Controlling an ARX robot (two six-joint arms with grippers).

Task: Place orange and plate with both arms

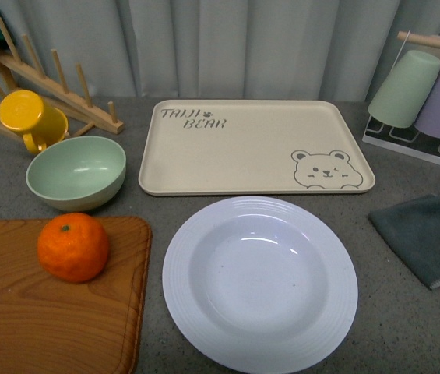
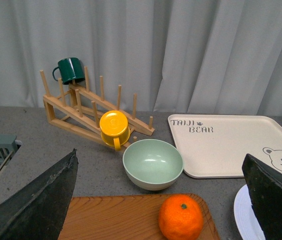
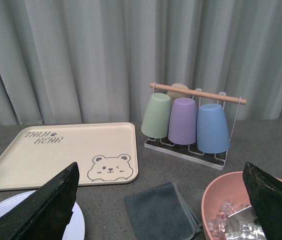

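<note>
Start of the task. The orange (image 1: 73, 247) rests on a wooden board (image 1: 25, 319) to the near left of the bear tray (image 1: 243, 152). The plate (image 1: 258, 273) lies on the worktop just in front of that tray. The left end effector (image 2: 159, 157) and the right end effector (image 3: 160, 165) both stand wide apart and empty. The left should probably straddle the orange at its widest and close gently, while the right pinches the plate's ridged rim. The tray reads "TAIJI BEAR".
</note>
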